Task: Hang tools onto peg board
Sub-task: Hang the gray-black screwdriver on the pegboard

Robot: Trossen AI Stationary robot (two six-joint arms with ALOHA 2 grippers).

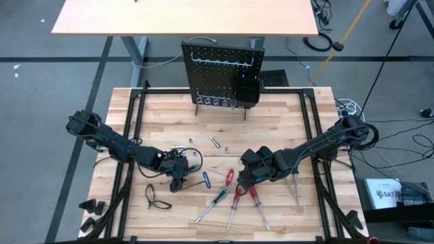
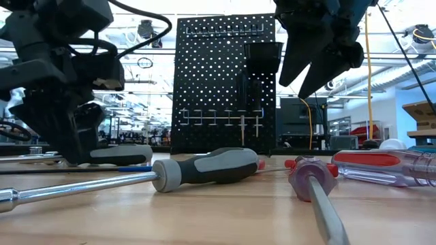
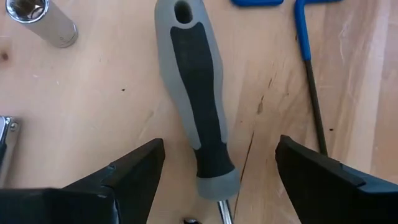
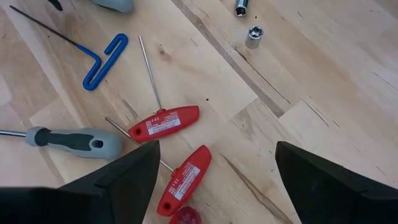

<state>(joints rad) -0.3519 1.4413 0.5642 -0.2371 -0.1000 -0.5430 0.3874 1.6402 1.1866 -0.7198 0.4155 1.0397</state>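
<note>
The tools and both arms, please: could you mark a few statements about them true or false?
1. The left gripper has its fingers open over the grey-and-black screwdriver. True.
2. The right gripper holds a red T-handle tool. False: it hangs open above it.
3. The peg board lies flat. False: it stands upright.
4. The blue T-handle key lies on the table. True.

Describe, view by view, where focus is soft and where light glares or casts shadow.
Low view: the grey-black screwdriver nearby is soft, the peg board sharper, bright room behind it. Left wrist view: crisp handle, faint shadow beside it. High view: even light on the table.
</note>
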